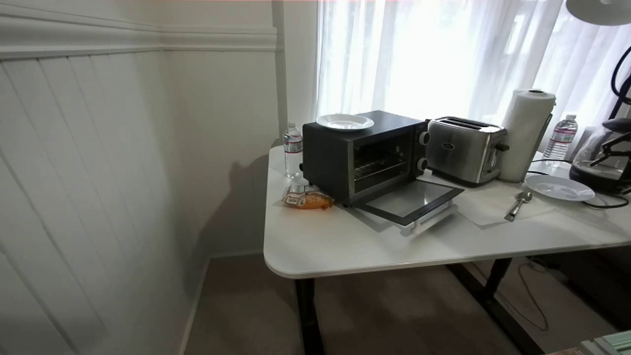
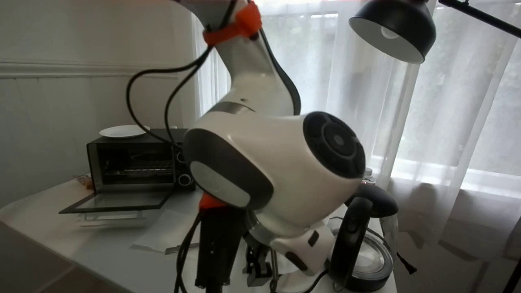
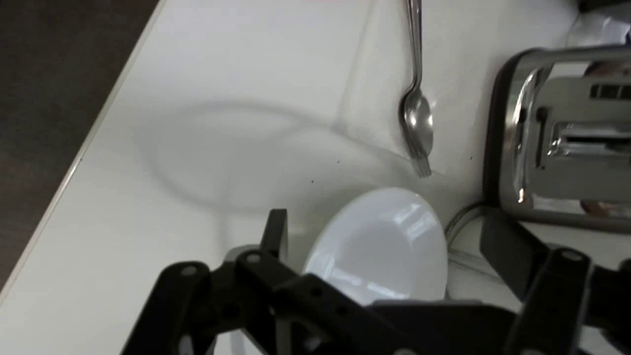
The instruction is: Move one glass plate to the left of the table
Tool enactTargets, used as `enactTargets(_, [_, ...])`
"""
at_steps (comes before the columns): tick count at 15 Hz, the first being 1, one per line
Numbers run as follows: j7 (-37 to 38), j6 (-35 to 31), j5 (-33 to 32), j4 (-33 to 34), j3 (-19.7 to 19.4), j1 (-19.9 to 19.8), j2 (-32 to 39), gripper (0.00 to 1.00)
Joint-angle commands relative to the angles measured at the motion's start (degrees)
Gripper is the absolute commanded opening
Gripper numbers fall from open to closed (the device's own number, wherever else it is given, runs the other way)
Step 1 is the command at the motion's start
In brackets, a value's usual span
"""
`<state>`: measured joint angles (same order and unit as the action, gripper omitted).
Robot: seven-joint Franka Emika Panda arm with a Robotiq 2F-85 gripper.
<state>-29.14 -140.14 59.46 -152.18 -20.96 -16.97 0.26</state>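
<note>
Plate (image 3: 382, 246) lies on table (image 3: 261, 64) — end effector (image 3: 385, 234) spread above.

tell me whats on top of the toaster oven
One pale round plate rests on top of the black toaster oven in both exterior views. The spot directly beneath that plate is covered, so I can't see what it hides.

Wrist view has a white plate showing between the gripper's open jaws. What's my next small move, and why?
I'd probably ease the gripper slightly nearer the white plate before closing: the jaws stand wide apart, with gaps showing on either side of the plate. Height above it is hard to judge, so closing now might miss.
</note>
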Motion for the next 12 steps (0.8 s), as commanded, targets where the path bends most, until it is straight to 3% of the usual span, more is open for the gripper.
enactTargets(1, [3.96,-2.17,-13.44,-7.81,2.51,0.15,-14.21,1.00])
enactTargets(3, [7.56,-1.63,-22.04,-10.32,4.71,-0.06,-20.00,1.00])
enactTargets(4, [8.23,0.89,-25.11,-5.25,5.06,0.32,-18.21,1.00])
enactTargets(5, [8.90,1.14,-27.87,-5.84,5.83,0.84,-21.12,1.00])
enactTargets(6, [9.13,1.42,-29.56,-5.56,6.28,1.65,-23.24,1.00])
enactTargets(7, [7.28,1.58,-27.97,-5.10,9.94,-0.41,-24.59,1.00])
enactTargets(8, [8.67,0.06,-30.06,-8.59,7.51,3.50,-29.08,1.00])
enactTargets(9, [8.15,-0.09,-28.36,-4.77,5.42,3.82,-22.14,1.00])
enactTargets(12, [8.65,-0.11,-29.87,-6.45,5.65,5.68,-26.57,1.00])
